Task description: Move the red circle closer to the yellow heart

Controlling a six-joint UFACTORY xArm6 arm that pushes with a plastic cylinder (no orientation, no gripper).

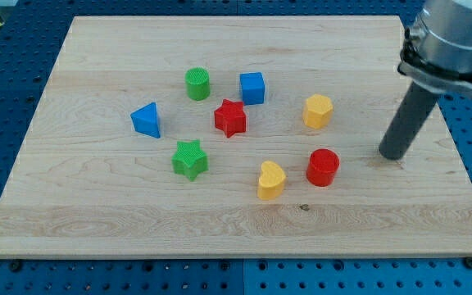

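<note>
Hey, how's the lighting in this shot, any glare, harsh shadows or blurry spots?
Camera view: lighting is soft and even, with no glare on the wooden board; the red circle and yellow heart cast only faint, short shadows; blocks look sharp; my tip, at the view's right of the red circle, is slightly soft-edged.

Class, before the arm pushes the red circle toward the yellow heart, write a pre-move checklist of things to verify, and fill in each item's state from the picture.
1. Red circle in plain view, nothing on it: ok.
2. Yellow heart located, at the view's left of the circle and slightly lower: ok.
3. Gap between circle and heart free of other blocks: ok.
4. My tip on the circle's far side from the heart, at the view's right: ok.
5. Tip touching the circle: not ok, a stretch of bare board separates them.
6. Other yellow block, above the circle in the view, out of the push line: ok.
</note>
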